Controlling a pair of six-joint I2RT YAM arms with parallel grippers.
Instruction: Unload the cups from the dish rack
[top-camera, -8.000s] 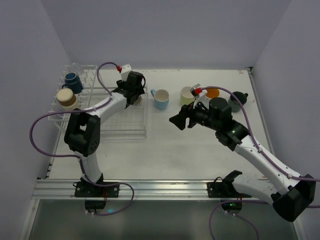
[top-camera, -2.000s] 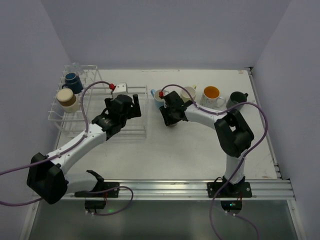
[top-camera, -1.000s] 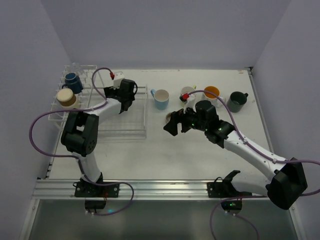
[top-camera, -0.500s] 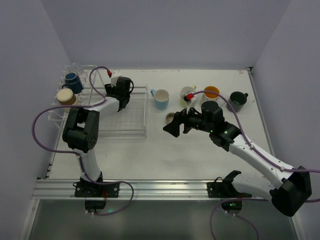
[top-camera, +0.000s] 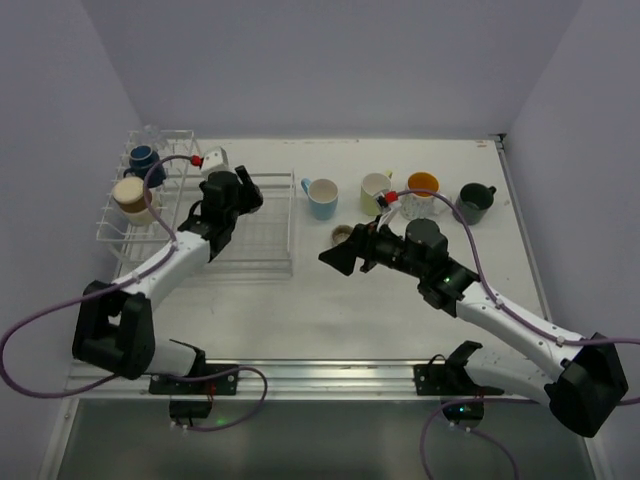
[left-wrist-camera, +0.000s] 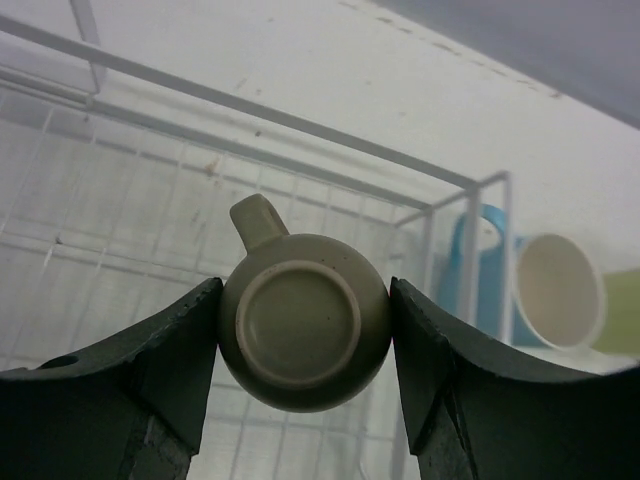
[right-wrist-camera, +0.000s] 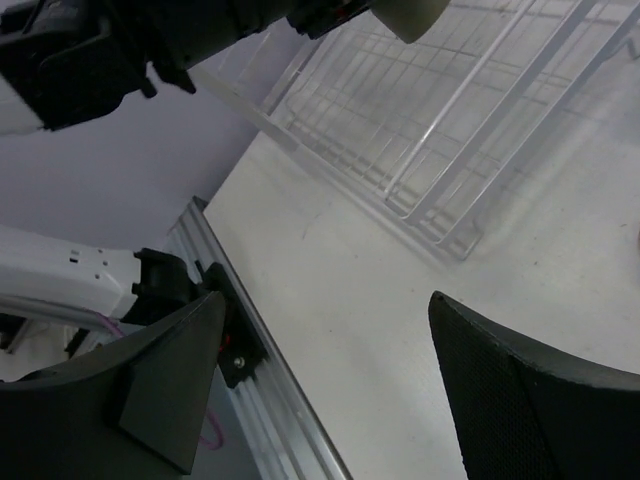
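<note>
The left arm reaches from its base at the lower left of the top view. Its elbow is swung out toward the left edge, and its forearm slants up and right to the upper-left middle of the frame. There the left gripper (left-wrist-camera: 304, 300) hangs over the low basket part of the dish rack (top-camera: 262, 242). In the left wrist view its two dark fingers (left-wrist-camera: 160, 360) are clamped on either side of a grey-brown cup (left-wrist-camera: 303, 330). The cup's base faces the camera and its handle points to the upper left, with the rack's wire floor showing behind it.

The right arm folds out to the lower right corner of the top view, then stretches up and left across the table (top-camera: 330, 310) toward the centre. The right gripper (right-wrist-camera: 328, 320) has its fingers spread wide with nothing between them. The right wrist view looks past them at bare table and the rack's near corner. A second grey-brown cup (top-camera: 342, 234) sits on the table just beside this gripper, on its far side.

Four more cups stand in a row across the upper middle of the top view: a light blue cup (top-camera: 320, 197), a pale yellow-green cup (top-camera: 375, 189), an orange-lined white cup (top-camera: 425, 190) and a dark green cup (top-camera: 475, 203). A navy cup (top-camera: 143, 157) and a cream cup (top-camera: 130, 197) sit in the taller part of the rack at the upper left.
</note>
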